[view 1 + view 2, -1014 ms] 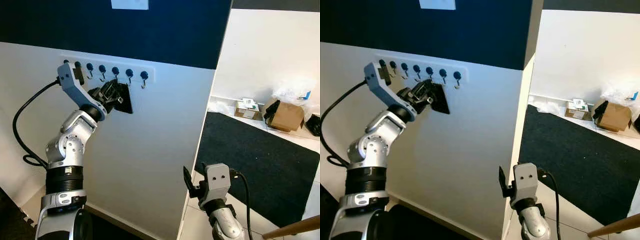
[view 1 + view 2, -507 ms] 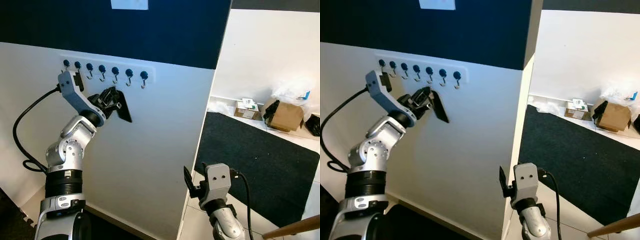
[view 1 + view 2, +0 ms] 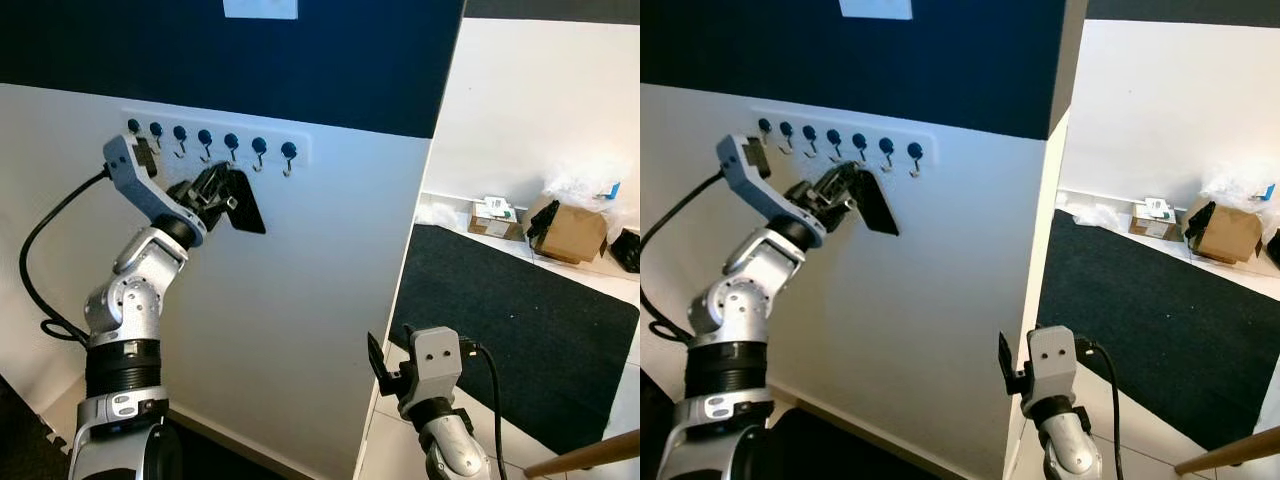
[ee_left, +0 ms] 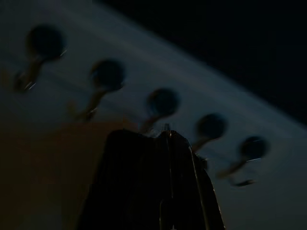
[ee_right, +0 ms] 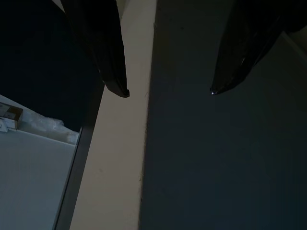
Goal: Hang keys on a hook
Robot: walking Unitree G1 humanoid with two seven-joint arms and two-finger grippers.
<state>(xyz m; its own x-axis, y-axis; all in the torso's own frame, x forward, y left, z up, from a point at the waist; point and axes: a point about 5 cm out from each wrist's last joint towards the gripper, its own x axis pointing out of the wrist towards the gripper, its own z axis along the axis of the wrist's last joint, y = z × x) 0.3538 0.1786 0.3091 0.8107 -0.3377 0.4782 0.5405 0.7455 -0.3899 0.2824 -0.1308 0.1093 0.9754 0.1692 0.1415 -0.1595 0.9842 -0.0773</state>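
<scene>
Keys cannot be made out. Left tool (image 3: 243, 208), black fingers pressed together, is raised against the white wall at about 7 o'clock below the hook rail (image 3: 215, 142). Right tool (image 5: 165, 91) hangs low by the wall corner (image 3: 385, 330), fingers spread wide.

Head cams looking fwd/down, sharing hook rail (image 3: 215, 140); L wrist cam viewing hooks close; R wrist facing wall corner (image 5: 120, 158).
</scene>
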